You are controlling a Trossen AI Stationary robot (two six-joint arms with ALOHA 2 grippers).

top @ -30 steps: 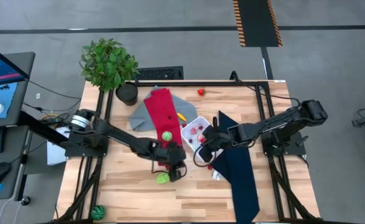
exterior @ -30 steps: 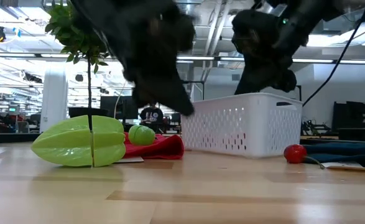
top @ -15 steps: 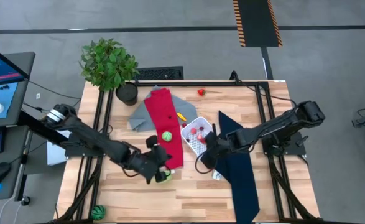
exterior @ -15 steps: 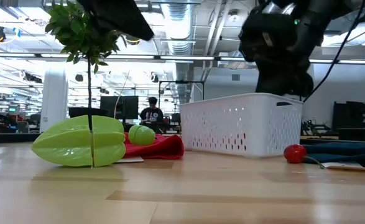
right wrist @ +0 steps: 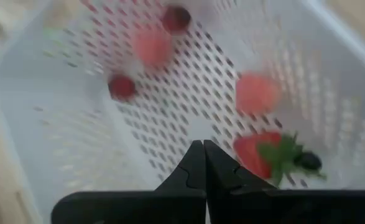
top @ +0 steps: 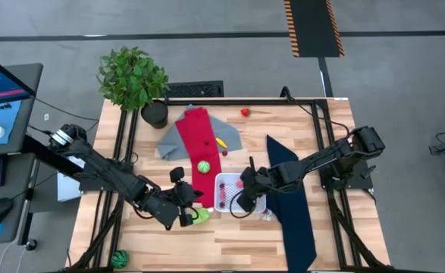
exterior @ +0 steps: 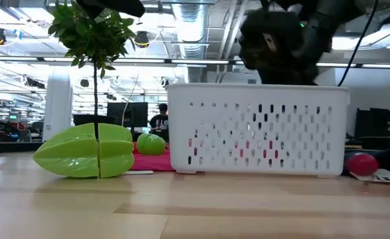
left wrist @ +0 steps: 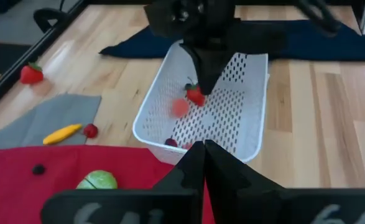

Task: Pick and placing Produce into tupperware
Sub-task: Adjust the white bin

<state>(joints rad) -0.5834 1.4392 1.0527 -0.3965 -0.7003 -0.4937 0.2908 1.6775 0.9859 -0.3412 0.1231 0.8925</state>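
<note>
White tub has slid toward the lower middle of the high view since half a second ago, now touching the red cloth; in the low view it has come nearer. No writing can be read. Left hand sits lower left of it, fingers pressed shut, beside the green starfruit. Right hand hangs over the tub's right part, fingers closed on nothing. Inside lie a strawberry and pink and red produce.
</note>
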